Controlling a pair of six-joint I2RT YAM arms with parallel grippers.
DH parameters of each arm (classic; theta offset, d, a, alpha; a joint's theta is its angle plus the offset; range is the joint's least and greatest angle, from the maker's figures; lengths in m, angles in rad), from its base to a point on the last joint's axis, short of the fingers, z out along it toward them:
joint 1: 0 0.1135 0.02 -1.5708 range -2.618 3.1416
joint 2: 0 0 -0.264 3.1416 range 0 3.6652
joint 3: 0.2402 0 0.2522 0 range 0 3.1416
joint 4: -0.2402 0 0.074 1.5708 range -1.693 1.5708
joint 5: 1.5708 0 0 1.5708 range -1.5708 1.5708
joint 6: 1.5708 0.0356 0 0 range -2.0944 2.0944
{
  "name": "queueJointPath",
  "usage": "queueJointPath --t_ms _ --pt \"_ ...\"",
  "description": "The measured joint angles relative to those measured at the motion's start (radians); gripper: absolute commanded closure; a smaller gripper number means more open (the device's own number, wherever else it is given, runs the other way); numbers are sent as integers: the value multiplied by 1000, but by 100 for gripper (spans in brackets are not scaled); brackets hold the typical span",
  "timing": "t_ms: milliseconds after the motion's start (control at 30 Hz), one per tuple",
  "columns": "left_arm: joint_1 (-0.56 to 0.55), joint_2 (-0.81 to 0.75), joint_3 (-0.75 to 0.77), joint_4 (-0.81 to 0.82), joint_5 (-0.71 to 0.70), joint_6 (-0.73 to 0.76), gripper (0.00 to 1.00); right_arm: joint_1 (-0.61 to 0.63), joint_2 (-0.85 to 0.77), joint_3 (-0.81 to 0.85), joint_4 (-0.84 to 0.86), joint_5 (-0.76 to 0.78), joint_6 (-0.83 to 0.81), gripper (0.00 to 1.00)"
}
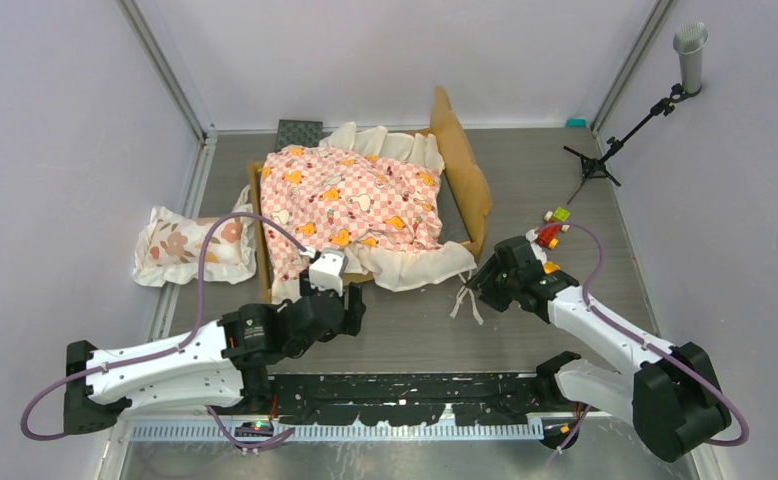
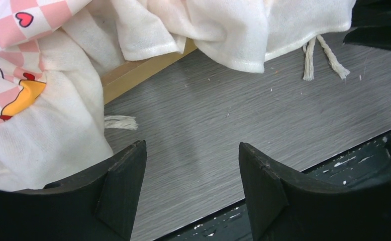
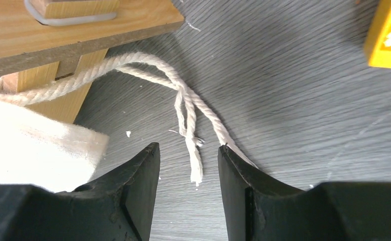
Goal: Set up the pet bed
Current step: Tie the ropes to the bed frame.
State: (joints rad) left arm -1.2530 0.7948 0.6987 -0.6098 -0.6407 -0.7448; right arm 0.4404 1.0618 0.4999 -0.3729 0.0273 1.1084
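The pet bed, a tan wooden frame with a wavy-topped headboard, sits at the far middle of the grey wood-grain table. It is draped in a rumpled pink-checkered sheet with a soft cream ruffle, and a floral ruffled pillow lies by the table's left edge. The left gripper hovers at the bed's near left corner with its black wedge-shaped jaws spread wide and holding nothing, while the right gripper, at the near right corner, has its jaws parted around the frayed ends of a twisted white cord, unpinched.
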Motion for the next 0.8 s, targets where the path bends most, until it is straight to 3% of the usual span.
queueJointPath --t_ms 267,433,633,800 --pt "-44 67 12 65 63 141 33 0 -9 38 -123 37 -111 49" --pt "-127 163 45 148 87 214 33 0 6 32 -124 18 -139 49" --pt "-148 187 45 241 133 252 33 8 59 22 -110 -29 -162 50" --pt "-148 194 45 275 149 257 33 17 103 22 -106 -38 -170 58"
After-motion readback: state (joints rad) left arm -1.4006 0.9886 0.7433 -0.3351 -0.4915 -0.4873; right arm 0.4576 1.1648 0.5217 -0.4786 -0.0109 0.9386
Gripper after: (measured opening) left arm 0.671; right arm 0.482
